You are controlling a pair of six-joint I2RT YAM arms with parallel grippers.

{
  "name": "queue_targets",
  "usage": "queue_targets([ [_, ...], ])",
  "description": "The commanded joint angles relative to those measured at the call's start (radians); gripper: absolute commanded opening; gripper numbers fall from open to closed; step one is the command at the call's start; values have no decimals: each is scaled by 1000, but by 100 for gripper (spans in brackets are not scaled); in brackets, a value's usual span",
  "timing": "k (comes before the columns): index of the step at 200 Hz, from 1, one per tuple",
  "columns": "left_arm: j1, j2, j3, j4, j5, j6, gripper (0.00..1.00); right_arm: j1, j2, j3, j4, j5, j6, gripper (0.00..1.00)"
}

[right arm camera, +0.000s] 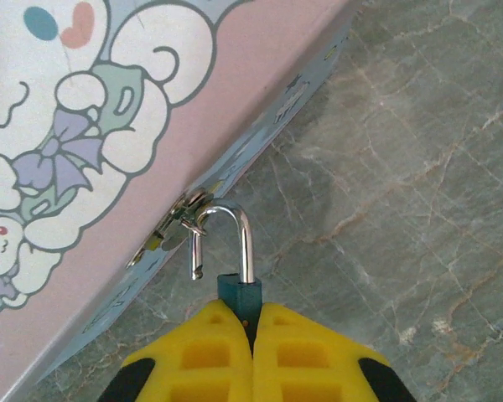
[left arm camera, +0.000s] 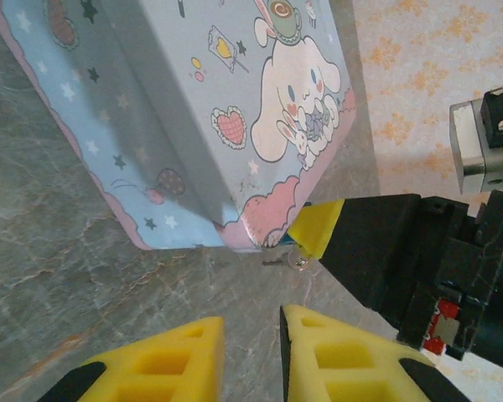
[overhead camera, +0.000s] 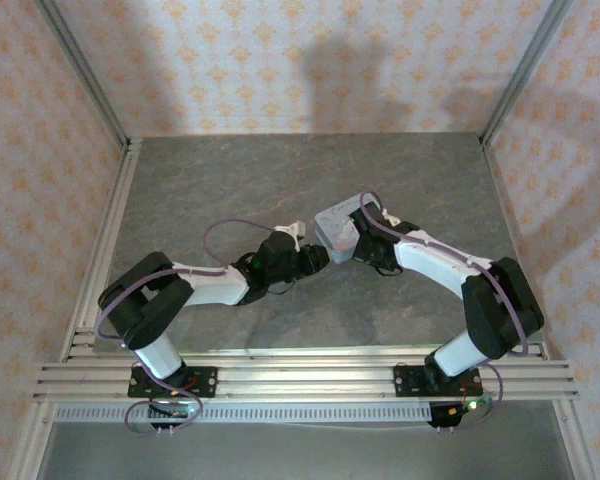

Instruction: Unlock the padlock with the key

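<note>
The blue padlock [right arm camera: 240, 292] is clamped between the yellow fingers of my right gripper [right arm camera: 251, 322], which is shut on its body. Its silver shackle [right arm camera: 245, 234] stands open: one leg is free and hooks through the hasp [right arm camera: 180, 216] of the pale-blue cartoon tin [right arm camera: 84, 142]. In the left wrist view a tiny thin metal sliver, the key [left arm camera: 280, 262], pokes out beside the right fingertip [left arm camera: 317, 226] at the tin's corner; whether it sits in the lock I cannot tell. My left gripper [left arm camera: 251, 322] is open a short way in front of it, holding nothing.
The tin [overhead camera: 336, 226] sits mid-table, with both grippers meeting at its near edge: left gripper [overhead camera: 315, 258], right gripper [overhead camera: 356, 250]. Grey marble tabletop [overhead camera: 280, 180] spreads around it. Patterned walls and metal frame posts [overhead camera: 108, 200] close in the sides.
</note>
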Motion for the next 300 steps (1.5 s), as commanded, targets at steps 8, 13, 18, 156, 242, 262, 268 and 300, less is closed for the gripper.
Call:
queue_targets([
  [8,15,-73,-21,-93,-57,68,25,5,-29,-10,107,32,82,0],
  [13,16,-81,-23,-101,-61,71,25,5,-45,-24,148,22,107,0],
  [18,19,-88,-26,-106,-65,73,25,5,-58,-41,189,13,131,0],
  [156,39,-212,-83,-189,-103,106,27,70,118,21,81,243,98,0],
  [242,41,-275,-107,-222,-132,117,28,10,57,27,229,204,193,0],
  [262,43,-289,-108,-239,-135,124,28,8,62,16,248,203,217,0],
  [268,43,-295,-108,-250,-137,128,29,8,60,7,255,207,227,0],
  [300,43,-340,-100,-313,-165,160,29,-31,74,-54,338,128,251,0],
])
